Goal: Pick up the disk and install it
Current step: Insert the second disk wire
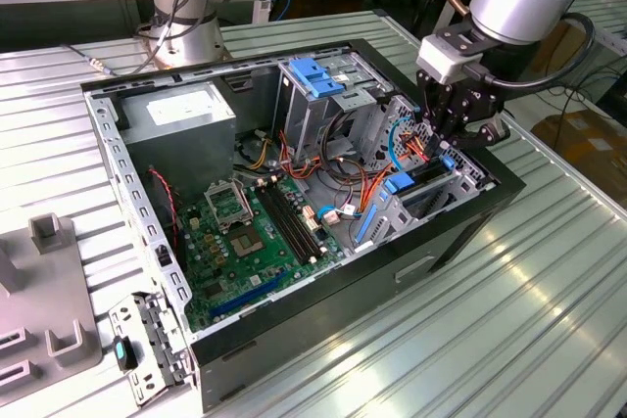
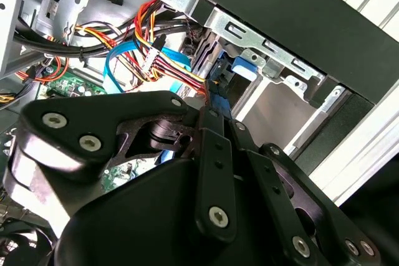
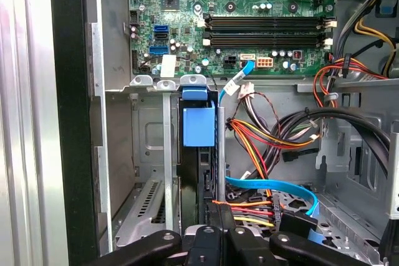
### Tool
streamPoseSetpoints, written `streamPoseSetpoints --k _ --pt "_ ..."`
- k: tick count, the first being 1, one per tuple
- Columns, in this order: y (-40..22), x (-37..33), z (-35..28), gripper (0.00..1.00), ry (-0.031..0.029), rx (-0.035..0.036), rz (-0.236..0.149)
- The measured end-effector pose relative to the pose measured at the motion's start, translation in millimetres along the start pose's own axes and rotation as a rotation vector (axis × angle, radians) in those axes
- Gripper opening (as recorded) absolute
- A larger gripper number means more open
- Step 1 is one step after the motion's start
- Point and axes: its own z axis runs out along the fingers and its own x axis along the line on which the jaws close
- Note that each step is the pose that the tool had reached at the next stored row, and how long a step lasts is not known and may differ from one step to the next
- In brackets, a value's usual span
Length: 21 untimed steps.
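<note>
The disk (image 1: 423, 179) stands on edge in the drive bay at the corner of the open computer case (image 1: 470, 217) on the exterior view's right. Its bright blue bracket (image 3: 198, 126) and dark body sit between the bay's metal rails in the first wrist view. My gripper (image 1: 446, 151) reaches down into the case right over the bay. Its black fingers meet beside the disk's blue end (image 2: 219, 85) in the second wrist view, so the gripper (image 2: 211, 106) is shut. The gripper (image 3: 217, 215) sits at the disk's far edge, beside orange and red cables.
Bundled cables (image 3: 274, 135) and thin blue cables (image 3: 274, 188) crowd the space beside the bay. The motherboard (image 1: 250, 232), a power supply (image 1: 181, 110) and a tall metal cage with a blue plate (image 1: 318, 75) sit inside the case. A grey fixture (image 1: 49, 291) stands on the ribbed table.
</note>
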Motion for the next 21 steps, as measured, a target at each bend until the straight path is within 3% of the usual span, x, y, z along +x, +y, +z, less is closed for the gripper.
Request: streamPoseSetpoints --k 7,8,9,10,15,21 --pt "-0.9 -0.4 -11.4 0.11 -0.0071 -0.0017 0.001" --pt "-1.1 -0.4 -12.0 0.11 -0.0090 -0.0055 0.001" --pt "-1.1 -0.4 -12.3 0.11 -0.0121 -0.0197 0.001" --pt "-1.1 -0.4 -12.4 0.11 -0.0138 -0.0276 0.001" --pt "-1.2 -0.3 -13.0 0.11 -0.0142 -0.0285 0.002" --pt "-2.6 -1.2 -29.0 0.11 -0.0144 -0.0284 0.002"
